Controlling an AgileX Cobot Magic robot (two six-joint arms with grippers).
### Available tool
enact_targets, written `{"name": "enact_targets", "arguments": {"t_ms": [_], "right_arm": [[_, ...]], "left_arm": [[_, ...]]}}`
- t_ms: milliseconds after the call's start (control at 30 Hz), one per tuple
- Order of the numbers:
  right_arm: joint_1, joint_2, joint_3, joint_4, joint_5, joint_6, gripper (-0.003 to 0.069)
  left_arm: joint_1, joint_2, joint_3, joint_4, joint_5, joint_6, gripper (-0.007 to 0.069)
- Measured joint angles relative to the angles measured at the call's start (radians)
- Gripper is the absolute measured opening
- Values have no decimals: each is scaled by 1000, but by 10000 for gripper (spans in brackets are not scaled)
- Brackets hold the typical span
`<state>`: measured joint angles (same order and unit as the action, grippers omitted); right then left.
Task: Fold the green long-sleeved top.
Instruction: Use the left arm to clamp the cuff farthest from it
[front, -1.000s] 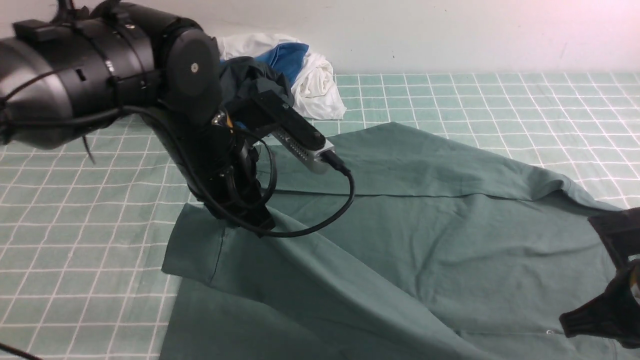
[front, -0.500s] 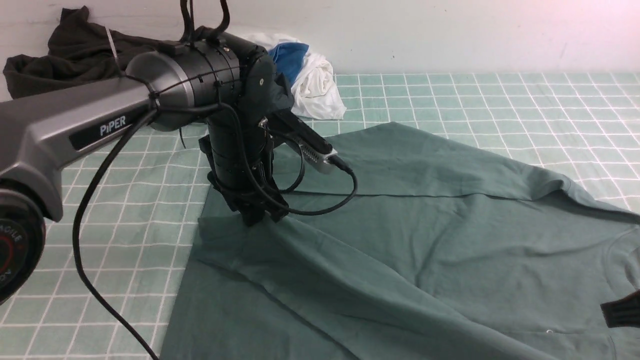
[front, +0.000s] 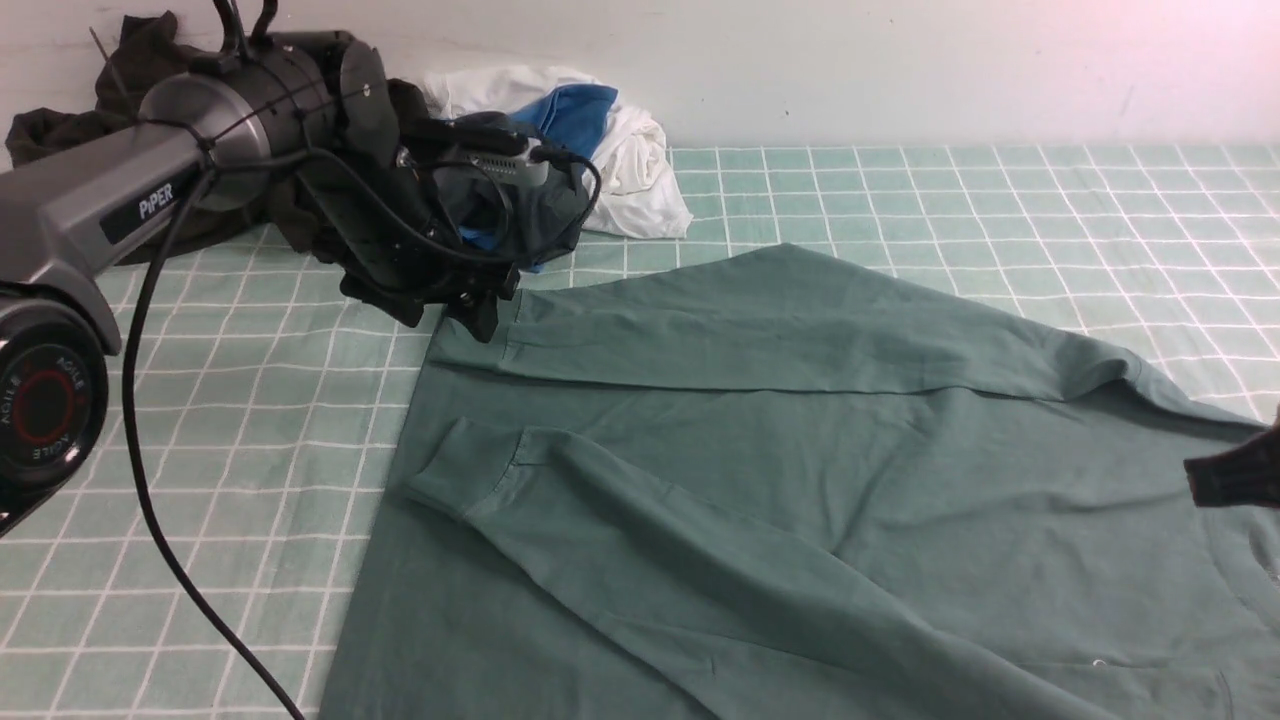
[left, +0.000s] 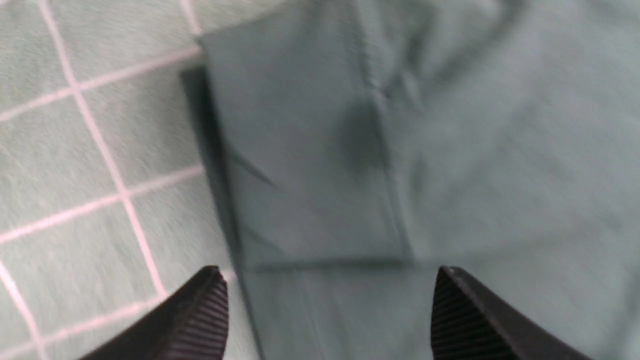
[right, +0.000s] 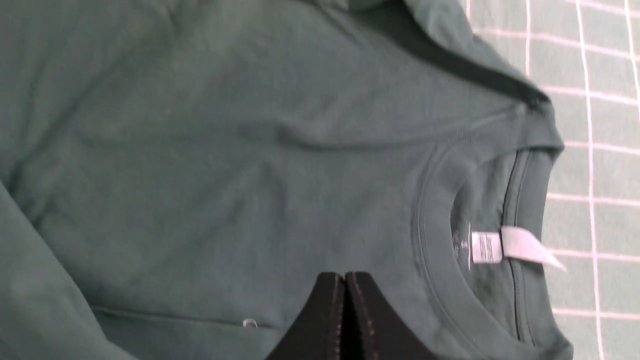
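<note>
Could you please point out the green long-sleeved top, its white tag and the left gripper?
green long-sleeved top (front: 800, 470), front view, middle of its body
white tag (right: 505, 246), right wrist view, the tag's middle
left gripper (left: 328, 274), left wrist view, midway between its open fingertips

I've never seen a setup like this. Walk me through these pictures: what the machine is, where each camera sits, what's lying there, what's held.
This is a robot with two arms, each ending in a two-fingered gripper. The wide picture looks forward from between the arms; the other two come from cameras on the wrists, looking down at the work. On a green checked cloth lies the green long-sleeved top, both sleeves laid across its body; its white tag shows at the collar. Other clothes are heaped by the wall. The left gripper is open above a sleeve cuff, holding nothing. The right gripper is shut near that collar, nothing visible in its grip.
</note>
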<state>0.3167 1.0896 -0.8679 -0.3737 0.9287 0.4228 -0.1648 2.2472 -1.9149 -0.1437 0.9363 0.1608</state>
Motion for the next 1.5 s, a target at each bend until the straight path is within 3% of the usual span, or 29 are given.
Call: {"name": "enact_targets", "arguments": {"t_ms": [200,567,700,967,1100,1267,1500], "right_arm": [[0,0,-6,-1,-48,0,-13],[0,47,-6,-2,-49,0,-13],[0,62,-6,-2,-47,0,-13],[0,68,-6,-6,-43,-6,-13],[0,68,-6,-9,-43,-7,-13],[0,68,-6,-13,-50,-7,-13],[0,68,-6,-13,-50,-7,-13]], "left_arm": [[24,85,-1,-17,-105,-23,498],[3,89,-2,-25,-129,10,257],[-5,89,-2,-22,-129,13,265],[-16,89,-2,12,-129,15,412],[-16,86,-7,28,-126,15,428],[-16,84,-9,26,-125,14,386],[-17,82,-9,27,-107,14,224]]}}
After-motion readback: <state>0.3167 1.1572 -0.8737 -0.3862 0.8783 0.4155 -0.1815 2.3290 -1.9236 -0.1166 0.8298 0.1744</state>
